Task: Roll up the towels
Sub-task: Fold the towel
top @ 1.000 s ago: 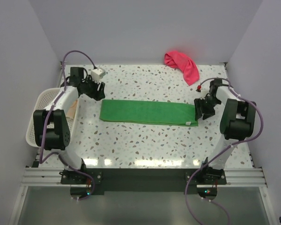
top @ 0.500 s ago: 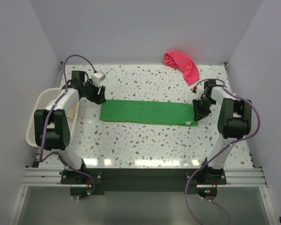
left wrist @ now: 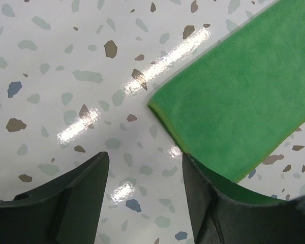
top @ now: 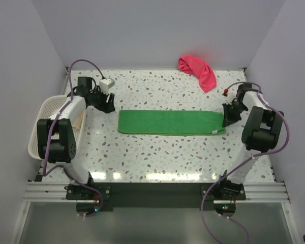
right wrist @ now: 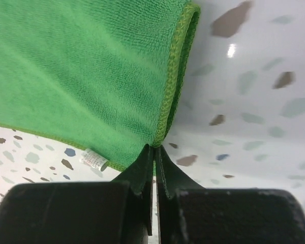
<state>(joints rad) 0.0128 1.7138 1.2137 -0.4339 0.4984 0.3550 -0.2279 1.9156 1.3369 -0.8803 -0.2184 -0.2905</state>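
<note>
A bright green towel [top: 170, 122] lies flat as a long strip across the middle of the table. My right gripper [top: 226, 118] is at its right end, and in the right wrist view the gripper [right wrist: 155, 150] is shut on the towel's hemmed edge [right wrist: 91, 71], lifting it slightly. My left gripper [top: 110, 105] hovers just beyond the towel's left end. It stands open [left wrist: 145, 157] over bare table, with the green corner [left wrist: 244, 96] beside its right finger. A pink-red towel [top: 197, 71] lies crumpled at the back right. A pale peach towel [top: 81, 120] shows inside the basket.
A white mesh basket [top: 43, 109] hangs at the table's left edge, behind my left arm. Walls close in the table at the back and on both sides. A small white label [right wrist: 93, 160] sticks out of the green towel's near hem.
My right gripper has shut on the green towel's right edge and moved right, dragging the whole towel to the right. The left gripper stays about where it was.
</note>
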